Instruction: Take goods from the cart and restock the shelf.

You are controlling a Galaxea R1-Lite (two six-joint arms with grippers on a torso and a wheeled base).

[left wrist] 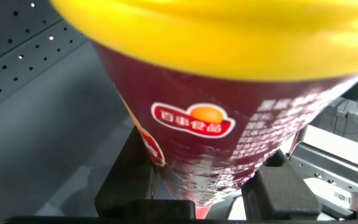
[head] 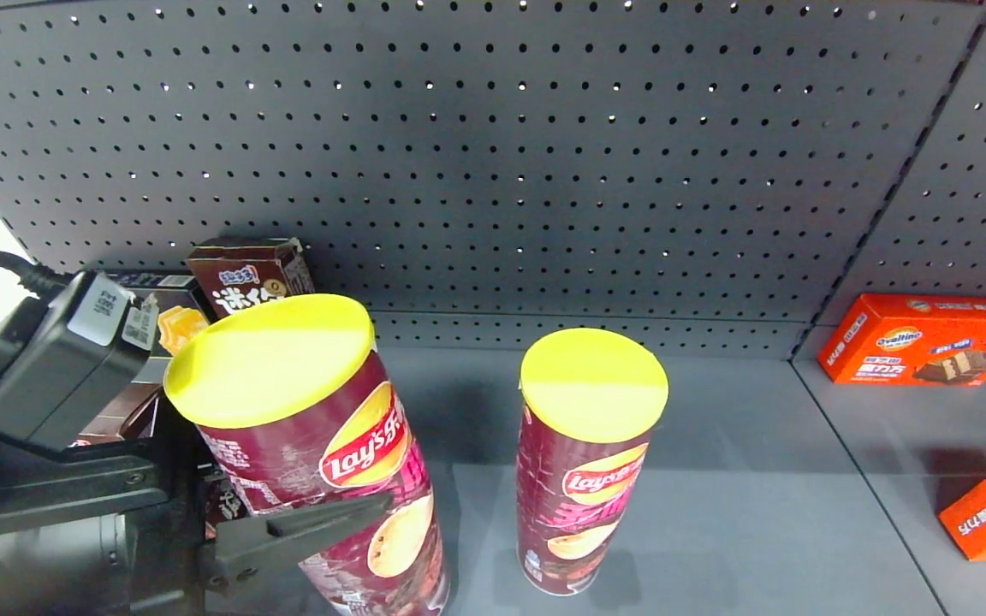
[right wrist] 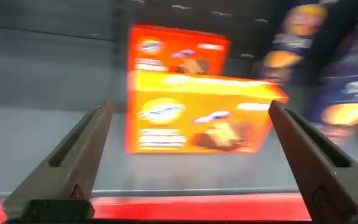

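The left hand (left wrist: 201, 190) is clamped low on the body of a maroon chip can (head: 305, 445) with a yellow lid. In the left wrist view a dark finger (left wrist: 126, 180) presses on either side. In the head view one finger lies across the can's front and the other is hidden behind it. The can's bottom is cut off at the picture edge, so whether it rests on the shelf (head: 733, 513) cannot be told. Near it but apart, a second can (head: 583, 479) stands upright on the shelf. The right hand (right wrist: 191, 180) is spread wide, gripping nothing. Ahead of it lies an orange box (right wrist: 197, 115) with another orange box (right wrist: 176, 50) behind, both blurred. Brown boxes (head: 249, 274), partly covered by the held can, stand behind it against the pegboard back panel (head: 493, 154).
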